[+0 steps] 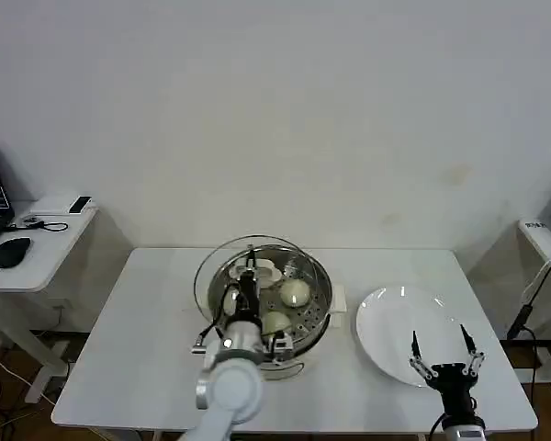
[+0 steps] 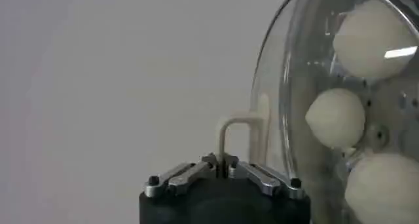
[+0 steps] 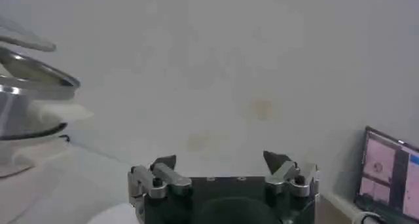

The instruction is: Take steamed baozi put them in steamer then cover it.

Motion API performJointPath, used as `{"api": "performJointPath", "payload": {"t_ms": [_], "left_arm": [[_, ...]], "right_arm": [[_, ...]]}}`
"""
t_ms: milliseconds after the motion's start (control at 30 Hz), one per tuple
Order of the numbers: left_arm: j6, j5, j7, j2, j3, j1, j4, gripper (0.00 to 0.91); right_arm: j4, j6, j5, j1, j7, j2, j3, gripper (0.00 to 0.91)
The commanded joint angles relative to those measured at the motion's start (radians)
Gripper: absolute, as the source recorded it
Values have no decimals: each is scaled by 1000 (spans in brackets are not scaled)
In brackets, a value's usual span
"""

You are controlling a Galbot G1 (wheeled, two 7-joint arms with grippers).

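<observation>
The steamer (image 1: 320, 308), a shiny steel pot, stands mid-table with baozi inside. The baozi (image 1: 295, 292) lie on its perforated tray. The cover (image 1: 209, 276), a clear glass lid, hangs tilted over the pot's left part. My left gripper (image 1: 249, 277) is shut on its pale bar handle (image 1: 263, 268). In the left wrist view the gripper (image 2: 221, 161) pinches the handle (image 2: 239, 124), and three baozi (image 2: 335, 117) show through the cover (image 2: 281, 81). My right gripper (image 1: 444, 354) stands open above the plate's near edge, holding nothing; the right wrist view also has the gripper (image 3: 222, 161) open.
A bare white plate (image 1: 395, 317) lies right of the steamer. A side table at the far left holds a mouse (image 1: 12, 251) and cables. The right wrist view has the steamer (image 3: 19, 114) far off and a lit screen (image 3: 389, 173).
</observation>
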Motion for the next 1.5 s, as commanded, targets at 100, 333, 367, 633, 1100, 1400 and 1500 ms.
{"api": "performJointPath", "payload": {"t_ms": [100, 333, 367, 633, 1100, 1400, 1500], "left_arm": [[5, 85, 31, -72, 36, -18, 55, 0], [2, 85, 28, -72, 44, -3, 51, 0], [2, 85, 27, -72, 46, -3, 51, 0], [-3, 94, 28, -78, 50, 4, 56, 0], [-8, 92, 27, -74, 33, 2, 63, 0], [-8, 88, 26, -78, 33, 0, 69, 0], [-8, 89, 25, -84, 38, 6, 68, 0]], "right_arm": [[1, 1, -19, -1, 1, 5, -16, 907], [-3, 5, -26, -4, 2, 6, -23, 907], [-3, 5, -28, -4, 3, 7, -25, 907], [-5, 9, -30, -4, 3, 6, -28, 907], [-11, 8, -30, -2, 3, 3, -37, 907], [-13, 9, -29, -3, 2, 0, -40, 907], [-13, 8, -29, -3, 2, -2, -42, 907]]}}
